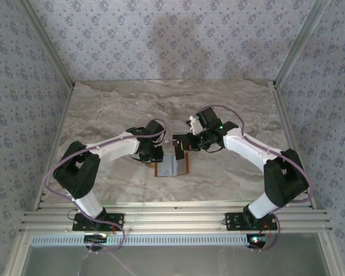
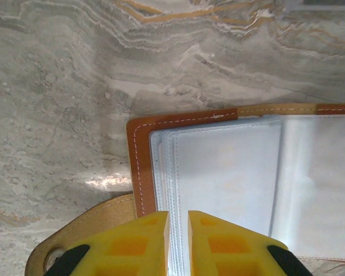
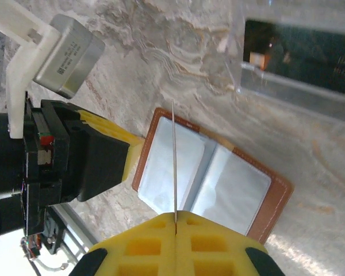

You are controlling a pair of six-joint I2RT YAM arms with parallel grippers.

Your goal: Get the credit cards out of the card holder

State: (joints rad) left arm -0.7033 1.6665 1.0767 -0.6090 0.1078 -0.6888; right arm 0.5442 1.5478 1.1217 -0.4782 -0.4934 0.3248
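Card holder (image 1: pixel 171 167) lies open and flat near the bench (image 1: pixel 103 115) centre, in front of both arms. It has an orange-brown leather rim with white stitching and clear grey-blue sleeve pages inside. No brand or writing shows on it.

Left end effector (image 2: pixel 178 217) is at the holder's 9 o'clock edge in the top view. Its yellow fingers (image 2: pixel 144 236) are nearly together, with the edge of the sleeve pages in the thin gap between them, but it is not clamped on the card holder. In the left wrist view a tan strap (image 2: pixel 86 227) with a round end pokes out from under the holder at 7 o'clock.

Right end effector (image 3: pixel 175 214) sits above the holder, at about its 1 o'clock in the top view. Its jaws are pressed together on a thin credit card (image 3: pixel 173 155) seen edge-on. The card stands upright over the open pages as a pale line.

In the right wrist view a dark card (image 3: pixel 299 57) with a small orange patch and a clear border lies flat on the bench at 1 o'clock, well apart from the holder. A grey metal box (image 3: pixel 66 54) on a white bracket sits at 10 o'clock above the left arm's wrist; the print on its side is too small to read.

The bench top is a grey marble pattern, and the walls have patterned wallpaper.
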